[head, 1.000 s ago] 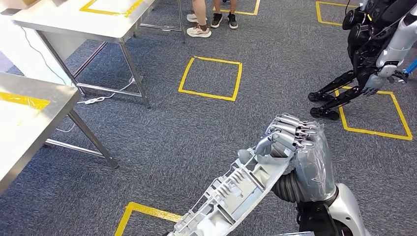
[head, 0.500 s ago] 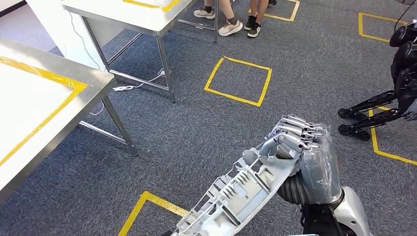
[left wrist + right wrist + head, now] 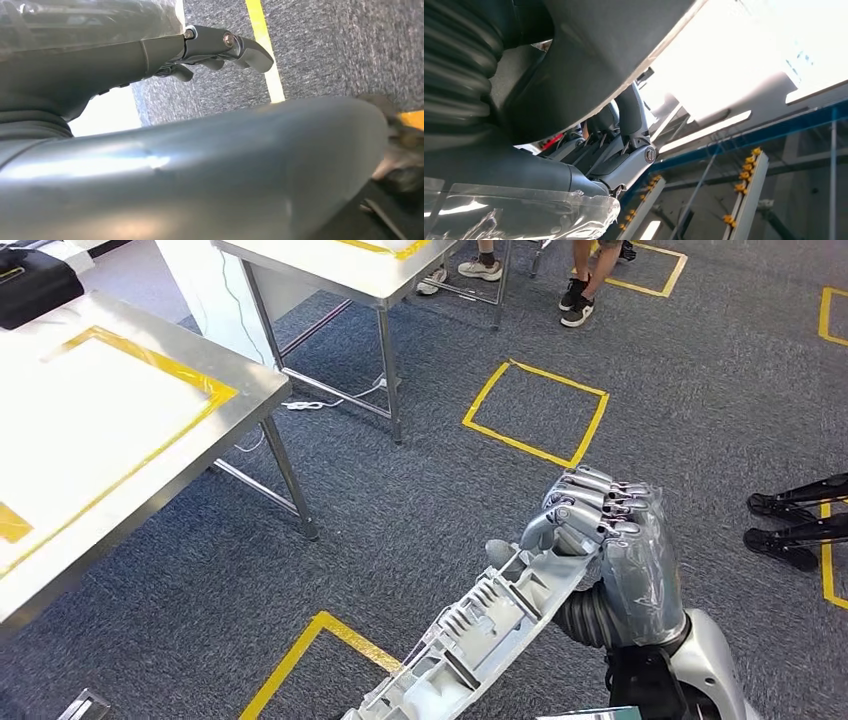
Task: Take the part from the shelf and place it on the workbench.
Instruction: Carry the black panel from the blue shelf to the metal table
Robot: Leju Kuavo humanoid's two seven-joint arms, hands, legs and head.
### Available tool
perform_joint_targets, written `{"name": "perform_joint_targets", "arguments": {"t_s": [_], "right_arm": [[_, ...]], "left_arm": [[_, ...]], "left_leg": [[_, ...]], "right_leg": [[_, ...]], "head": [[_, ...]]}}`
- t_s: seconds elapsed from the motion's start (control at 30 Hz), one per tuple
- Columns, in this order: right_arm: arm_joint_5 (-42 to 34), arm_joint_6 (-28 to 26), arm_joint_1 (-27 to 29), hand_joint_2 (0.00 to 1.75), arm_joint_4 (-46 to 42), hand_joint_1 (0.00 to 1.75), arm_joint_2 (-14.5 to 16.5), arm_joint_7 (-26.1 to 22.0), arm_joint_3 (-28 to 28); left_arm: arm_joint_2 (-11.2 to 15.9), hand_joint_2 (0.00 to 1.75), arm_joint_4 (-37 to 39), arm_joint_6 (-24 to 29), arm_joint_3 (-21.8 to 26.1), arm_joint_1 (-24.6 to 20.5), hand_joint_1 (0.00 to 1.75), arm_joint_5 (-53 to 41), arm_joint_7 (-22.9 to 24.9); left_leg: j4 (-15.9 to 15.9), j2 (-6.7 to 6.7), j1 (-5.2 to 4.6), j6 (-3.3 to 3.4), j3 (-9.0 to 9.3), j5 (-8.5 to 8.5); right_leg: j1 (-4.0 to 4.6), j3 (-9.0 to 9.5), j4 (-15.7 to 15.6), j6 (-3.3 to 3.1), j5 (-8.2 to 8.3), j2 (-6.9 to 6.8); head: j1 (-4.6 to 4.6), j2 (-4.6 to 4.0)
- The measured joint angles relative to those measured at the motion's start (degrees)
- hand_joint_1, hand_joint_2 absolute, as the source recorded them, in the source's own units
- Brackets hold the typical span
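Right hand (image 3: 605, 530), wrapped in clear film, has its fingers curled tight around one end of the long grey ribbed plastic part (image 3: 480, 630). The part slants from the hand down toward the lower edge of the head view, held in the air above the grey carpet floor (image 3: 400, 490). In the left wrist view, the left hand (image 3: 215, 47) shows lightly curled fingers with nothing visible between them; whether it is closed I cannot tell. The steel workbench with a white top and yellow tape outline (image 3: 110, 430) stands to the left, its corner leg well apart from the part, with open carpet between them. Yellow tape squares (image 3: 535, 410) mark the floor. A second steel table (image 3: 340, 265) stands farther back, with people's shoes (image 3: 575, 310) beyond it. No writing is readable.
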Motion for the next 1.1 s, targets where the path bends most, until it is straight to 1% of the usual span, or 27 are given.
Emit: {"name": "perform_joint_targets", "arguments": {"t_s": [0.03, 0.1, 0.13, 0.17, 0.23, 0.3, 0.33, 0.37, 0.4, 0.47, 0.5, 0.53, 0.57, 0.6, 0.63, 0.67, 0.7, 0.73, 0.77, 0.8, 0.83, 0.87, 0.9, 0.93, 1.0, 1.03, 1.1], "right_arm": [[0.0, 0.0, 0.0, 1.75, 0.0, 1.75, 0.0, 0.0, 0.0], [0.0, 0.0, -0.1, 1.75, 0.0, 1.75, 0.0, 0.0, 0.0], [0.0, 0.0, -0.1, 1.75, 0.0, 1.75, 0.0, 0.0, 0.0], [0.0, 0.0, -0.2, 1.75, 0.0, 1.75, 0.0, 0.0, 0.0], [0.0, 0.0, -0.2, 1.75, 0.0, 1.75, 0.0, 0.0, -0.1], [0.0, 0.0, 0.0, 1.75, 0.0, 1.75, 0.0, 0.0, 0.0], [0.0, 0.0, 0.1, 1.75, 0.0, 1.75, 0.0, 0.0, 0.0], [0.0, 0.0, 0.1, 1.75, 0.0, 1.75, 0.0, 0.0, 0.0], [0.0, 0.0, 0.1, 1.75, 0.1, 1.75, 0.0, 0.0, 0.0], [0.0, 0.0, 0.0, 1.75, 0.1, 1.75, 0.0, 0.0, 0.0], [0.0, 0.0, 0.0, 1.75, 0.1, 1.75, 0.0, 0.0, 0.0], [0.0, 0.0, -0.1, 1.75, 0.1, 1.75, 0.0, 0.0, 0.0], [0.0, 0.0, -0.1, 1.75, 0.1, 1.75, 0.0, 0.0, 0.0], [0.0, 0.0, -0.1, 1.75, 0.2, 1.75, 0.0, 0.0, 0.0], [0.0, 0.0, -0.2, 1.75, 0.2, 1.75, 0.0, 0.0, 0.0], [0.0, 0.0, -0.3, 1.75, 0.2, 1.75, 0.0, -0.1, 0.0], [0.0, 0.0, -0.4, 1.75, 0.2, 1.75, 0.0, -0.1, 0.0], [0.0, 0.0, -0.5, 1.75, 0.2, 1.75, 0.0, -0.1, 0.0], [0.0, -0.1, -0.5, 1.75, 0.3, 1.75, 0.1, -0.1, 0.0], [0.0, -0.1, -0.5, 1.75, 0.3, 1.75, 0.1, -0.1, 0.0], [0.0, -0.1, -0.5, 1.75, 0.4, 1.75, 0.1, -0.1, 0.0], [0.0, -0.1, -0.5, 1.75, 0.4, 1.75, 0.1, -0.1, 0.0], [0.0, -0.1, -0.5, 1.75, 0.4, 1.75, 0.1, -0.1, 0.0], [0.0, -0.1, -0.5, 1.75, 0.5, 1.75, 0.1, -0.1, 0.0], [0.0, -0.1, -0.6, 1.75, 0.5, 1.75, 0.1, -0.1, 0.0], [0.0, -0.1, -0.6, 1.75, 0.5, 1.75, 0.1, -0.1, 0.0], [0.0, -0.1, -0.7, 1.75, 0.5, 1.75, 0.1, -0.1, 0.0]], "left_arm": [[0.0, 1.75, 0.0, 0.0, 0.0, 0.0, 0.00, 0.0, 0.0], [0.0, 1.75, 0.0, 0.0, 0.0, 0.1, 0.00, 0.0, 0.0], [0.0, 1.75, 0.0, 0.0, 0.0, 0.2, 0.00, 0.0, 0.0], [0.0, 1.75, 0.0, 0.0, 0.0, 0.2, 0.00, 0.0, 0.0], [0.0, 1.75, 0.0, 0.0, 0.0, 0.1, 0.00, 0.0, 0.0], [0.0, 1.75, 0.0, 0.0, 0.0, 0.0, 0.00, 0.0, 0.0], [0.0, 1.75, 0.0, 0.0, 0.0, 0.0, 0.00, 0.0, 0.0], [0.0, 1.75, 0.0, 0.0, 0.0, 0.1, 0.00, 0.0, 0.0], [0.0, 1.75, 0.0, 0.0, 0.0, 0.1, 0.00, 0.0, 0.0], [-0.1, 1.75, 0.0, -0.1, 0.0, 0.0, 0.00, 0.0, 0.0], [-0.1, 1.75, 0.0, -0.2, 0.0, -0.1, 0.00, 0.0, 0.0], [-0.1, 1.75, 0.0, -0.2, 0.0, -0.2, 0.00, 0.0, 0.0], [-0.1, 1.75, 0.0, -0.2, 0.0, -0.2, 0.00, 0.0, 0.0], [-0.1, 1.75, 0.0, -0.3, 0.0, -0.1, 0.00, 0.0, 0.1], [-0.1, 1.75, 0.0, -0.3, 0.0, 0.1, 0.00, -0.1, 0.1], [-0.1, 1.75, 0.0, -0.3, 0.0, 0.2, 0.00, -0.1, 0.1], [-0.1, 1.75, 0.0, -0.3, 0.0, 0.2, 0.00, -0.1, 0.1], [-0.1, 1.75, 0.0, -0.3, 0.0, 0.1, 0.00, -0.1, 0.2], [-0.1, 1.75, 0.0, -0.3, 0.0, 0.0, 0.00, -0.1, 0.2], [-0.1, 1.75, 0.0, -0.3, 0.0, -0.1, 0.00, -0.1, 0.2], [-0.1, 1.75, 0.0, -0.3, 0.0, 0.0, 0.00, -0.1, 0.2], [-0.1, 1.75, 0.0, -0.3, 0.0, 0.0, 0.00, -0.1, 0.2], [-0.1, 1.75, 0.0, -0.3, 0.0, 0.1, 0.00, -0.1, 0.2], [0.0, 1.75, 0.0, -0.3, 0.0, 0.1, 0.00, -0.1, 0.2], [0.0, 1.75, 0.0, -0.3, 0.0, -0.1, 0.00, -0.1, 0.2], [0.0, 1.75, 0.0, -0.3, 0.0, -0.1, 0.00, -0.1, 0.2], [0.0, 1.75, 0.0, -0.3, 0.0, -0.1, 0.00, -0.1, 0.2]], "left_leg": [[-0.6, 0.18, -0.26, 0.47, 0.20, -0.16], [-0.8, -1.07, -0.23, 1.25, 0.06, 0.19], [-1.0, -1.64, -0.07, 1.54, 0.05, 0.36], [-1.1, -2.17, 0.14, 1.84, 0.05, 0.54], [-1.3, -3.27, 0.40, 2.18, 0.00, 0.73], [-1.2, -4.60, 0.44, 2.27, -0.09, 0.79], [-1.2, -5.35, 0.44, 2.25, -0.11, 0.82], [-1.2, -6.12, 0.44, 2.20, -0.11, 0.85], [-1.2, -6.92, 0.47, 2.13, -0.08, 0.89], [-1.0, -8.44, 0.55, 1.78, -0.28, 1.00], [-1.0, -9.14, 0.63, 1.46, -0.58, 1.14], [-1.0, -9.83, 0.77, 1.08, -0.92, 1.31], [-1.1, -10.55, 0.91, 0.65, -1.25, 1.54], [-1.2, -11.33, 1.07, 0.21, -1.43, 1.75], [-1.2, -11.26, 1.07, -0.12, -1.65, 1.66], [-0.4, -10.16, 0.95, -0.38, -2.07, 1.03], [1.5, -8.48, 0.80, -0.56, -2.91, -0.18], [4.5, -6.35, 0.71, -0.64, -4.24, -1.88], [8.3, -4.84, 0.68, -0.75, -5.83, -3.69], [11.7, -4.15, 0.72, -0.85, -7.27, -5.01], [13.7, -3.86, 0.74, -0.92, -8.06, -5.49], [13.6, -3.71, 0.73, -0.94, -7.80, -4.95], [11.4, -3.46, 0.71, -0.89, -6.44, -3.53], [7.6, -2.68, 0.63, -0.73, -4.29, -1.76], [1.0, -0.50, 0.03, -0.01, -0.67, 0.16], [-0.6, 0.15, -0.27, 0.46, 0.11, 0.35], [-0.9, -0.43, -0.55, 1.24, 0.07, 0.39]], "right_leg": [[0.11, -0.03, 0.1, 0.25, -0.08, -0.52], [0.10, 0.00, 0.2, 0.74, -0.25, -1.27], [-0.03, -0.07, 0.4, 1.05, -0.63, -0.53], [-0.19, -0.51, 1.6, 1.33, -1.53, 0.87], [-0.52, -3.06, 7.2, 1.78, -4.64, 4.20], [-0.65, -6.71, 14.5, 1.98, -7.33, 5.21], [-0.66, -7.69, 16.2, 2.00, -7.27, 5.26], [-0.67, -7.64, 15.7, 1.93, -6.09, 5.35], [-0.70, -6.54, 12.9, 1.79, -4.00, 5.73], [-0.92, -3.20, 5.0, 1.38, -0.09, 8.53], [-1.04, -2.05, 2.1, 1.24, 0.86, 9.96], [-1.08, -1.49, 0.6, 1.14, 1.09, 10.95], [-1.05, -1.39, 0.3, 1.05, 0.93, 11.05], [-1.00, -1.37, 0.1, 0.91, 0.98, 10.29], [-1.01, -1.19, -0.2, 0.66, 1.09, 9.47], [-1.06, -0.92, -0.5, 0.37, 1.22, 8.58], [-1.09, -0.66, -0.9, 0.08, 1.32, 7.62], [-1.00, -0.44, -1.0, -0.16, 1.33, 6.65], [-0.88, -0.35, -1.0, -0.33, 1.24, 5.70], [-0.77, -0.33, -0.9, -0.44, 1.12, 4.74], [-0.71, -0.33, -0.8, -0.48, 0.99, 3.82], [-0.68, -0.32, -0.7, -0.45, 0.86, 2.98], [-0.67, -0.26, -0.6, -0.38, 0.72, 2.21], [-0.65, -0.16, -0.5, -0.23, 0.54, 1.53], [-0.40, -0.03, -0.2, 0.19, 0.20, 0.29], [-0.27, 0.00, -0.1, 0.44, 0.09, -0.28], [-0.15, 0.04, -0.1, 0.88, 0.10, -1.34]], "head": [[0.03, 0.00], [0.11, 0.00], [0.20, 0.00], [0.33, 0.00], [0.83, 0.00], [1.22, 0.00], [1.33, 0.00], [1.39, 0.00], [1.44, 0.00], [1.50, 0.00], [1.52, 0.00], [1.51, 0.00], [1.52, 0.00], [1.52, 0.00], [1.49, 0.00], [1.29, 0.00], [0.98, 0.00], [0.68, 0.00], [0.41, 0.00], [0.31, 0.00], [0.25, 0.00], [0.20, 0.00], [0.13, 0.00], [0.02, 0.00], [-0.17, 0.00], [-0.21, 0.00], [-0.14, 0.00]]}}
